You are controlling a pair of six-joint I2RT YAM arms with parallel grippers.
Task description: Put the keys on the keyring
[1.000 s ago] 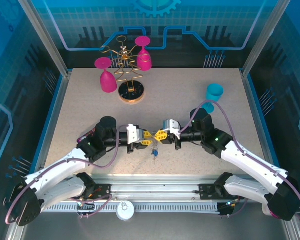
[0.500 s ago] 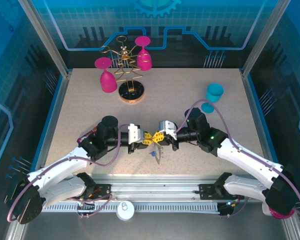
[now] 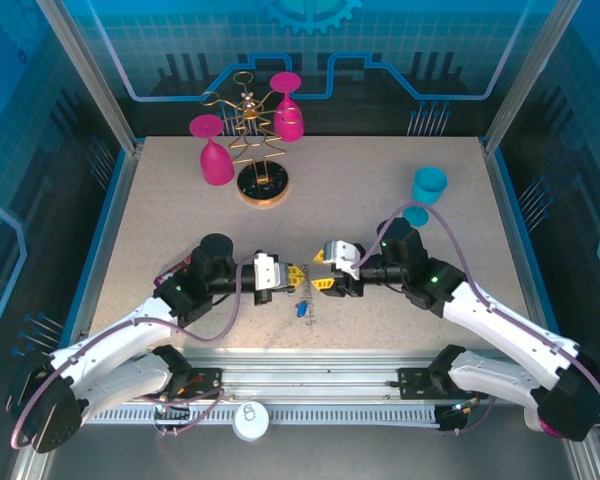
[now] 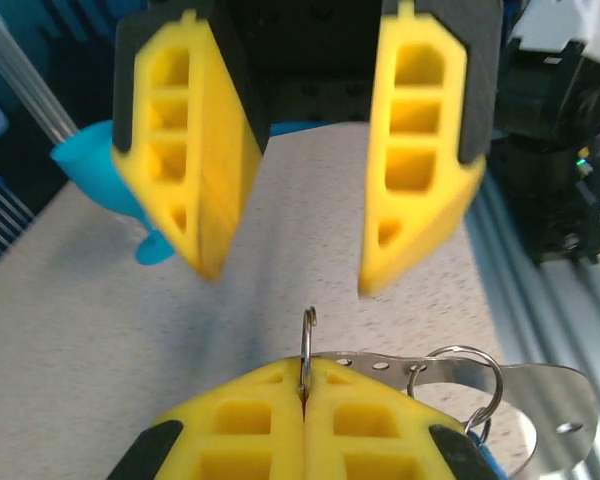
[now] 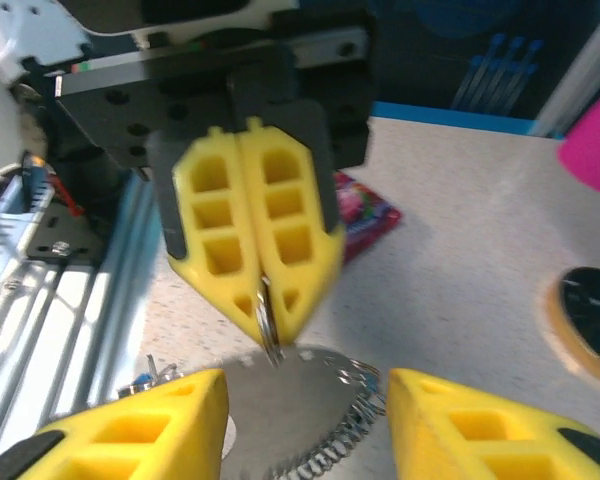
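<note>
- Left tool (image 4: 305, 385): yellow fingers pressed flat together and clamped on a thin wire of the keyring (image 4: 307, 340). The wire stands upright out of the seam. Its lower run is hidden between the pads.
- Right tool (image 5: 305, 390): fingers spread wide, facing the left tool tip to tip. It grips nothing. The wrist view cuts its fingers off at the bottom edge.
- Keyring, from above: a thin beaded strand hanging from the left tool's tip. Its long axis runs away from the wire rack (image 3: 252, 150), towards the arm bases. The full loop cannot be traced, as part of it lies behind the two tools.
- A flat silver plate (image 4: 540, 395) with small holes and a split ring (image 4: 467, 372) sit just beside the clamped wire. The plate is blurred and cut off, so what it is cannot be told.
- Blue-headed key (image 3: 299, 310): a small blue spot at the strand's lower end. It is too small to tell which way its blade points, or whether it touches the bench (image 3: 160, 230).
- Both tools and the keyring lie well apart from the rack, on its arm-base side and a little to the right of its round base.
- A teal cup (image 3: 428, 184) stands on the bench, well to the right of the rack.
</note>
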